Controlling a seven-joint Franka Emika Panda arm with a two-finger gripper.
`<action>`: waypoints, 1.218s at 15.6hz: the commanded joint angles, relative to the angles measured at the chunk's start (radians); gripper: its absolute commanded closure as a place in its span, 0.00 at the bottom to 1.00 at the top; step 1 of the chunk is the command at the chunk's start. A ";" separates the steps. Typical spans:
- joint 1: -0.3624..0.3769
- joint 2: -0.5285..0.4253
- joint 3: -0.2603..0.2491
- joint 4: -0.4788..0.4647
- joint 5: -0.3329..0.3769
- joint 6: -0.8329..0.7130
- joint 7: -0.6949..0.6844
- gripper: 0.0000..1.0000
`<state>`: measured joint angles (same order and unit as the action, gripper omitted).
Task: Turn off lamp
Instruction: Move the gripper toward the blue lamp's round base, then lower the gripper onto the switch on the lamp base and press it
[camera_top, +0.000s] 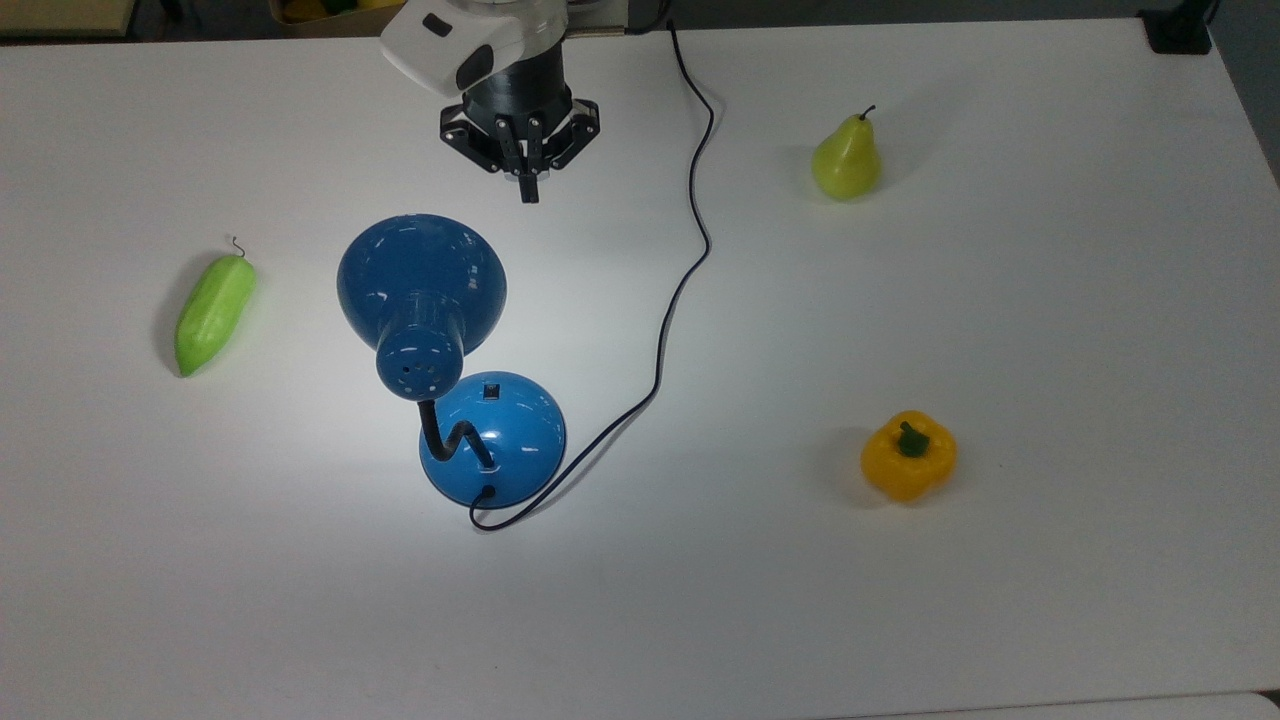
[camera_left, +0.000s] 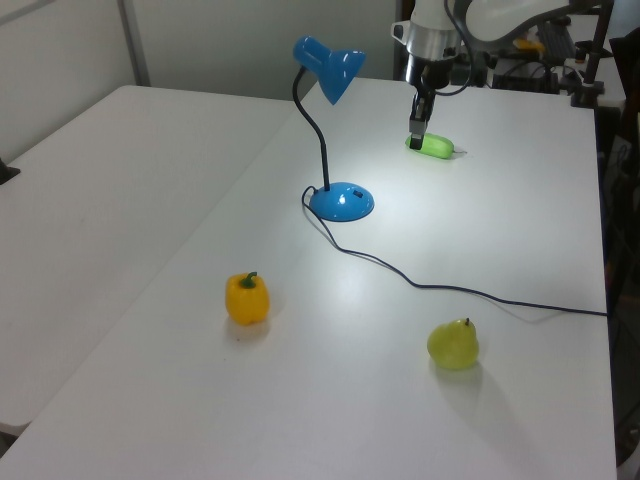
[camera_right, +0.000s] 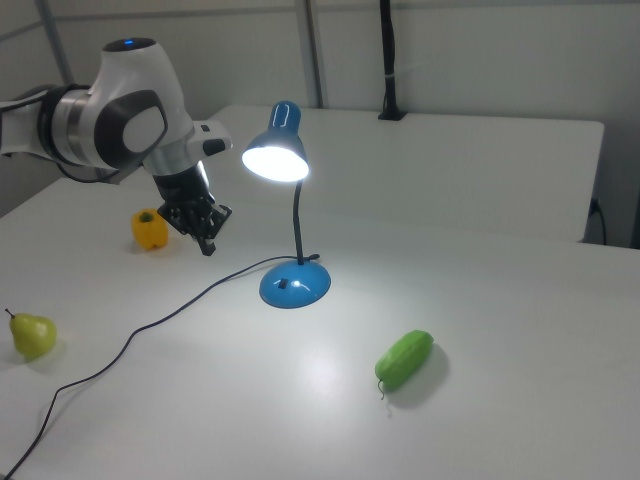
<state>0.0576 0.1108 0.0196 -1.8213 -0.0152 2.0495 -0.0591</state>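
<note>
The blue lamp stands left of the table's middle in the top view, and it is lit. Its flared shade (camera_top: 420, 275) hangs over the table beyond the domed base (camera_top: 510, 445), which carries a small black switch (camera_top: 491, 390). In the right view the shade's mouth (camera_right: 275, 160) glows bright above the base (camera_right: 295, 285). A thin black cord (camera_top: 690, 250) runs from the base to the table's far edge. My gripper (camera_top: 528, 190) hovers above the table beyond the shade, shut and holding nothing. The left view has the gripper (camera_left: 415, 137) high to the right of the shade (camera_left: 335, 68).
A green cucumber-like vegetable (camera_top: 215, 312) lies at the top view's left. A pear (camera_top: 847, 160) stands at the upper right, and a yellow bell pepper (camera_top: 908, 455) sits at the lower right. The cord snakes between the lamp and the pear.
</note>
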 joint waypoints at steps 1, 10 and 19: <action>0.010 0.019 -0.003 -0.038 -0.031 0.131 0.044 1.00; -0.004 0.113 -0.007 -0.078 -0.034 0.451 0.045 1.00; -0.021 0.234 -0.030 -0.081 -0.034 0.673 0.048 1.00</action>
<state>0.0366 0.3206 0.0093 -1.8902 -0.0290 2.6518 -0.0357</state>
